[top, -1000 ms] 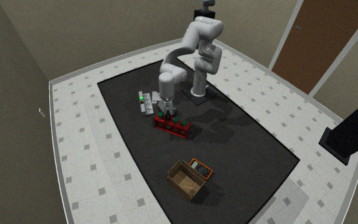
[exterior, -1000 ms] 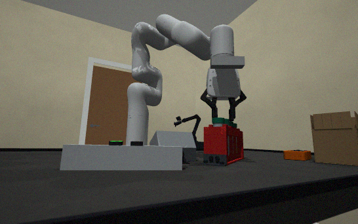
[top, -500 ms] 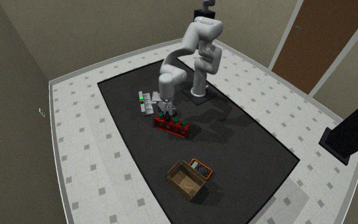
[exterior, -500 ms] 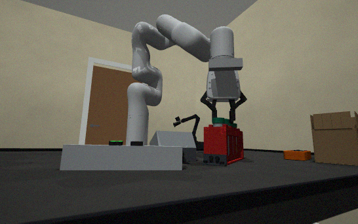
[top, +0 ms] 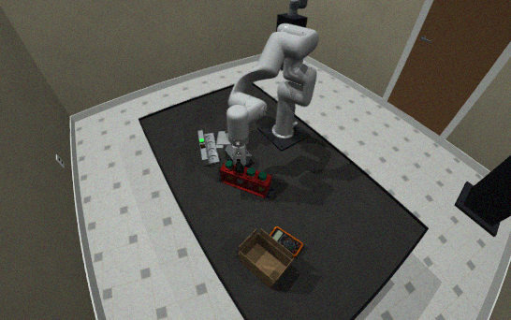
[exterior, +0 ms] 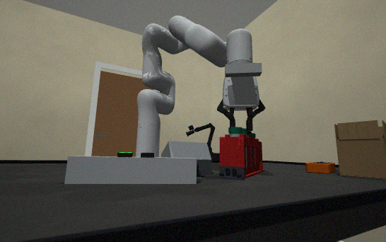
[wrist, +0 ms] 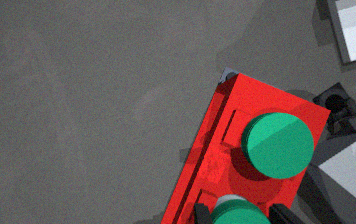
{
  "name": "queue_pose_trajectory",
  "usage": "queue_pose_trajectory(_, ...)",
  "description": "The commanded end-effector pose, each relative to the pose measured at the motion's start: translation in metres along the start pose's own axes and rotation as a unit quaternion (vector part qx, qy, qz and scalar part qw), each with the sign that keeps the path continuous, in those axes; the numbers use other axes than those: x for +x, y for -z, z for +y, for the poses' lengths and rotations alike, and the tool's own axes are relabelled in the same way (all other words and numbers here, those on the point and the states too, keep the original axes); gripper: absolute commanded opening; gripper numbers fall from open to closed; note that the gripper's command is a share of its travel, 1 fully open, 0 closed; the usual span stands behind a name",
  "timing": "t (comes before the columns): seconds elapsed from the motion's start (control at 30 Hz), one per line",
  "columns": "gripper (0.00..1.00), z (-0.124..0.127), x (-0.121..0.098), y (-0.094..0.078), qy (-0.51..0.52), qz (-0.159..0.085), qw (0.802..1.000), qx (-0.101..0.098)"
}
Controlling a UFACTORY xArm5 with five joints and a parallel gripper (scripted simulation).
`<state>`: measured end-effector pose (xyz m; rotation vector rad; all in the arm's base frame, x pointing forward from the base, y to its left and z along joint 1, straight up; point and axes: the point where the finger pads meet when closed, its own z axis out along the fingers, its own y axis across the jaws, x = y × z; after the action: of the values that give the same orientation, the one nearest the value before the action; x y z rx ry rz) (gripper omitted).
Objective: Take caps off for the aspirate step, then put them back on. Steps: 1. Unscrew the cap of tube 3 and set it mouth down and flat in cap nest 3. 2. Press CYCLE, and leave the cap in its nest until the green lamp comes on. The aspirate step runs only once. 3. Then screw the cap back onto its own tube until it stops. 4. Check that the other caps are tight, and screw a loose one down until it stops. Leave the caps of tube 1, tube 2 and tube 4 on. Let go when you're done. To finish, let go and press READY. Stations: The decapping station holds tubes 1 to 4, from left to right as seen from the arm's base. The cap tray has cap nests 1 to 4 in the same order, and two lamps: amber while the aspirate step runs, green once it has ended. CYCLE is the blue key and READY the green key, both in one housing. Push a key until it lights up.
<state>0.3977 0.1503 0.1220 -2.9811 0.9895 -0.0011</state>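
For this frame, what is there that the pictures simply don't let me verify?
- Wrist: the gripped cap is cut by the bottom edge, so its seating is unknown.
- Top: the gripper hides that cap; nests in the cap tray are too small.
- Exterior: the red station lines up its tubes, hiding numbering.

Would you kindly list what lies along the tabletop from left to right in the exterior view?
Grey tray housing → red tube rack, with the gripper shut on a green cap above it → orange meter → cardboard box.
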Motion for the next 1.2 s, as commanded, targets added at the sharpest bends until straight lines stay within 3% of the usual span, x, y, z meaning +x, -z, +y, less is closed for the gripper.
queue_pose_trajectory(0.0, 0.0, -0.001, 0.0006, 0.0012, 0.0, 0.001, 1.0, 0.002)
queue_pose_trajectory(0.37, 0.0, -0.001, 0.0007, 0.0008, -0.133, 0.001, 0.991, 0.002)
queue_pose_trajectory(0.73, 0.0, -0.001, 0.0007, 0.0002, -0.311, 0.0, 0.95, 0.002)
queue_pose_trajectory(0.8, 0.0, -0.001, 0.0007, 0.0002, -0.311, 0.0, 0.95, 0.002)
queue_pose_trajectory(0.97, 0.0, -0.001, 0.0007, 0.0, -0.383, 0.0, 0.924, 0.002)
queue_pose_trajectory(1.13, 0.0, -0.001, 0.0006, 0.0, -0.383, 0.0, 0.924, 0.002)
queue_pose_trajectory(1.17, 0.46, -0.0009, 0.0007, 0.0, -0.383, 0.0, 0.924, 0.002)
